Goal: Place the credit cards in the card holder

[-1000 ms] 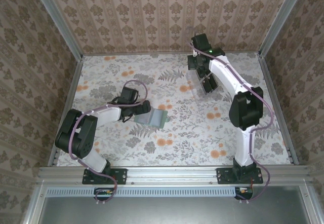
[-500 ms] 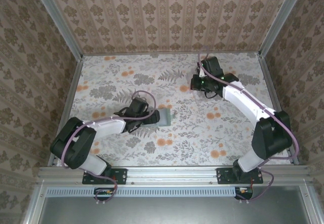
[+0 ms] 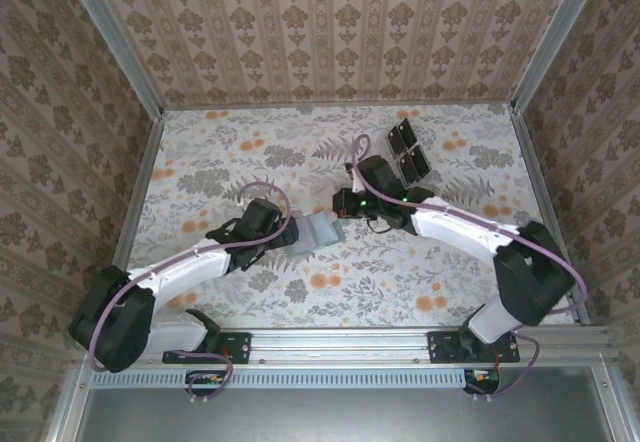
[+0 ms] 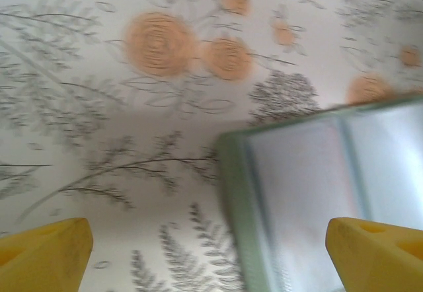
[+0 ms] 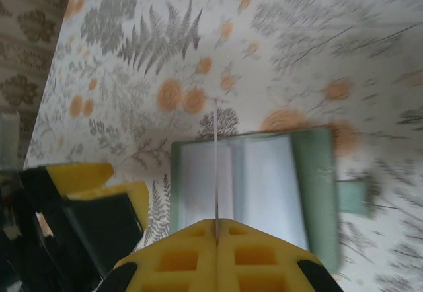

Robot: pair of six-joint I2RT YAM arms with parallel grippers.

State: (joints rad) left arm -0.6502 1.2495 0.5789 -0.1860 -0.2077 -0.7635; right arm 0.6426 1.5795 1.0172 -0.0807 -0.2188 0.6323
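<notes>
The card holder (image 3: 313,235) lies open on the flowered table, dull green outside (image 5: 316,186) and pale inside (image 4: 310,186). My right gripper (image 5: 216,229) is shut on a credit card (image 5: 216,160), seen edge-on as a thin white line standing upright over the holder's left half. In the top view the right gripper (image 3: 340,210) hangs just right of the holder. My left gripper (image 4: 210,257) is open low at the holder's left edge, one yellow fingertip (image 4: 43,255) over the bare table and the other (image 4: 377,252) over the holder. From above, the left gripper (image 3: 284,230) sits close to that edge.
A clear rack with dark square panels (image 3: 405,150) stands at the back right of the table. Patterned walls with metal posts close in the table on three sides. The left gripper's black and yellow body (image 5: 79,206) is close beside the right fingers.
The right arm has swung from the rack at the back right down to the card holder, with the card in its shut fingers. The left arm has moved a little toward the front, still close to the holder.
</notes>
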